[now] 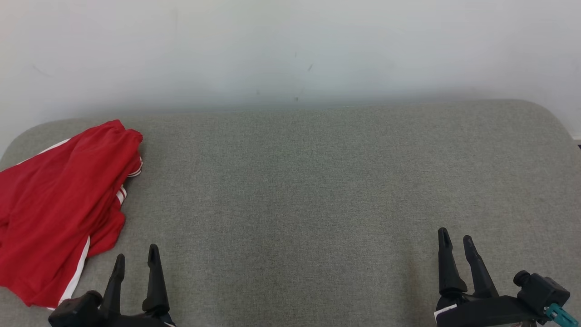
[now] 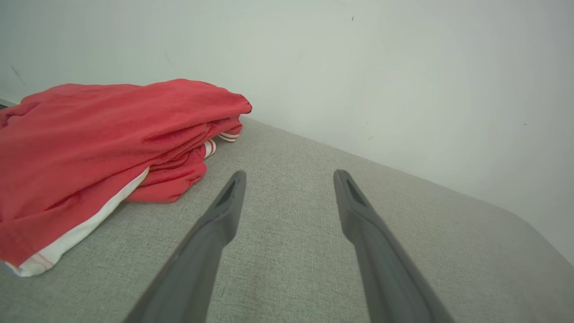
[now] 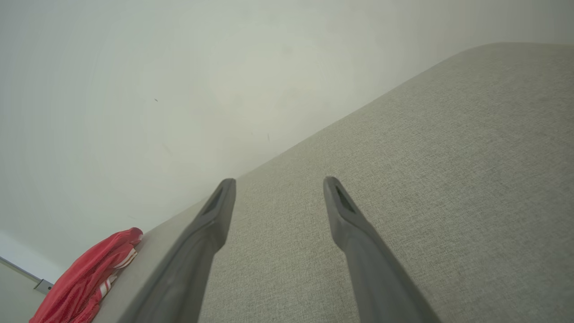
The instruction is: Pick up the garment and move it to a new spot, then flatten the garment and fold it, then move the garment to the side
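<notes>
The garment point(image 1: 59, 204) is red with white side stripes and lies crumpled at the far left of the grey fabric surface point(image 1: 317, 190). In the left wrist view the garment point(image 2: 98, 148) bulks up left of my fingers, and in the right wrist view the garment point(image 3: 85, 278) shows small at the lower left. My left gripper point(image 1: 136, 254) stands open near the front edge, just right of the garment's lower hem, touching nothing. Far over at the front right, my right gripper point(image 1: 455, 236) is open too, with bare fabric between its fingers.
A pale wall point(image 1: 290, 50) rises directly behind the surface. The surface has rounded back corners, and its left edge runs under the garment. The middle and right of the grey fabric lie bare.
</notes>
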Available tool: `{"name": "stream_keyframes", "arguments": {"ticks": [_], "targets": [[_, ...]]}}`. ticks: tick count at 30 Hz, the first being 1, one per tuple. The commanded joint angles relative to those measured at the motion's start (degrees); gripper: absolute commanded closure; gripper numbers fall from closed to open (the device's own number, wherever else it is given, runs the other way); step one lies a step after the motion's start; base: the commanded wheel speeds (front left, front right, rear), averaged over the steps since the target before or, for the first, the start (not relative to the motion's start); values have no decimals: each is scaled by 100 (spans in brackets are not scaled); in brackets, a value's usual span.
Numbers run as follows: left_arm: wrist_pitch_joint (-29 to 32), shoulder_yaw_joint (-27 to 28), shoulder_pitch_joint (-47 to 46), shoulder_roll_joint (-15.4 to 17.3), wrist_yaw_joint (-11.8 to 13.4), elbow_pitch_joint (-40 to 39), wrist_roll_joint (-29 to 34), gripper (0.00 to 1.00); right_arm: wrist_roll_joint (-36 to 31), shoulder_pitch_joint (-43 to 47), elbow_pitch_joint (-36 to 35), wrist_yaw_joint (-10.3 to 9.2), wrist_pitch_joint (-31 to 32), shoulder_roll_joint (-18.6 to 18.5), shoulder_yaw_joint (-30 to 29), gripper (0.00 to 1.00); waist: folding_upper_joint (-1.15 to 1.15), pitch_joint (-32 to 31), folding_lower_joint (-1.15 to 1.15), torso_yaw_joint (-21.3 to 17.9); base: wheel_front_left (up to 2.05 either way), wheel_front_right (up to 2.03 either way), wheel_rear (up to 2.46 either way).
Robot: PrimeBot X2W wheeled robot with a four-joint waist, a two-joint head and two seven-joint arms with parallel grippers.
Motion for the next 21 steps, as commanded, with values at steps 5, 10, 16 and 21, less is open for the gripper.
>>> {"name": "stream_keyframes", "arguments": {"ticks": [5,10,16,21], "targets": [[-109,-64,38,72,70,-113,381,0,-412,38,-77,-7,-105,0,23,0,0,-10,0,-1,0,0,0],[-175,-120,84,82,131,-159,673,0,-699,77,-73,-8,-176,0,5,0,0,-16,0,5,0,0,0],[-260,-149,119,111,171,-192,977,0,-1019,110,-75,-8,-255,1,-10,0,0,-15,0,5,0,0,0],[-319,-174,159,134,203,-215,1224,0,-1256,137,-76,-9,-322,2,-8,0,0,-11,0,6,0,0,0]]}}
